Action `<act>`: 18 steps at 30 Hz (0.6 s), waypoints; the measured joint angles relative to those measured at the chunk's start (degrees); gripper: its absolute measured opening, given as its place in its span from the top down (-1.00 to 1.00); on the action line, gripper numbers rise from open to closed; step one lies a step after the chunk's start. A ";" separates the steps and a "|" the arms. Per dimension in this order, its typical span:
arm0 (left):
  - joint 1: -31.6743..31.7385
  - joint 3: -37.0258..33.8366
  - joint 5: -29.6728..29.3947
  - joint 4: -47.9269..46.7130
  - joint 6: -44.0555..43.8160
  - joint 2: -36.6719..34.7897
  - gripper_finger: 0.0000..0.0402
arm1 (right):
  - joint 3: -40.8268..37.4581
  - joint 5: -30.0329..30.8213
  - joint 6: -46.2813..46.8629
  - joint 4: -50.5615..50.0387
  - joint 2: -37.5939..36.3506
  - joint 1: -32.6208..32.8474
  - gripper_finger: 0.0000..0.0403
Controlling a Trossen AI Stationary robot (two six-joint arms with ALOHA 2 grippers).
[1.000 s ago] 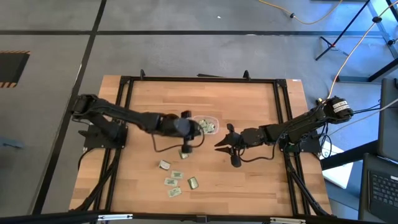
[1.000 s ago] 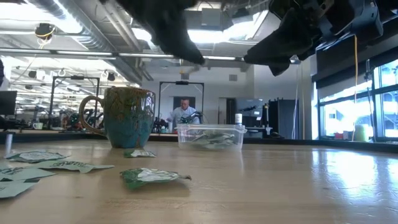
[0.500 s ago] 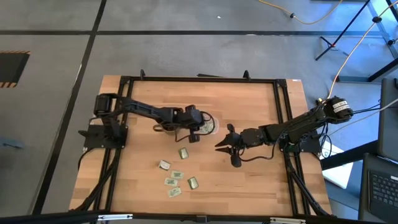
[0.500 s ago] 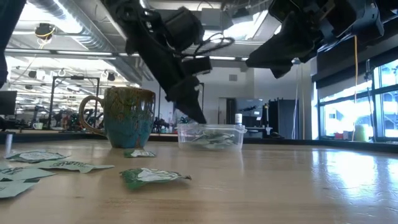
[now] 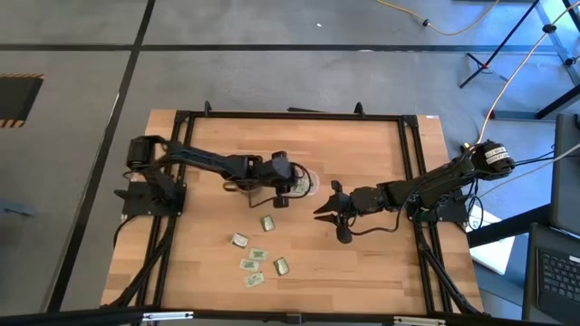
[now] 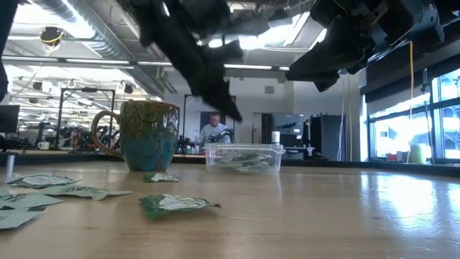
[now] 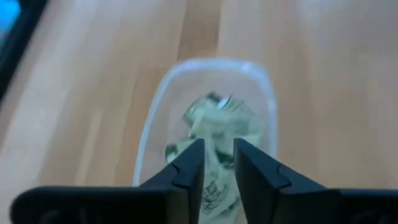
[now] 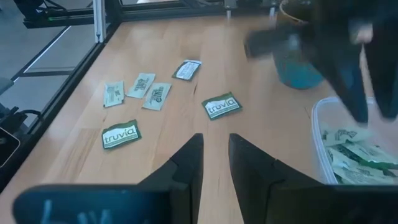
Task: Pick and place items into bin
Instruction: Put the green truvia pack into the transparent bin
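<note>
The clear bin sits mid-table and holds several green-and-white packets. My left gripper hovers above the bin's left end, fingers a little apart and pointing down into it; its tip hangs clear above the bin. More packets lie flat on the wood nearer the near edge. My right gripper waits right of the bin, raised off the table, with a narrow gap between its fingers and nothing in it.
A brown and teal mug stands left of the bin, partly under my left arm in the high view. A black frame borders the table. Bare wood lies right of the bin and toward the near right corner.
My left arm swung toward the bin, dipped its fingertips down to the bin's rim, then rose again above it. The loose packets on the table have kept their places.
</note>
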 joint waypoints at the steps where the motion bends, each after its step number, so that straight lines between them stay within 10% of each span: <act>1: -0.48 0.00 0.69 -0.34 0.72 -1.35 0.58 | 0.00 0.00 0.01 -0.20 0.00 0.02 0.60; 18: -20.21 -1.16 7.84 -31.96 -12.62 -11.27 0.65 | 0.02 0.00 0.23 -1.64 0.00 0.02 0.60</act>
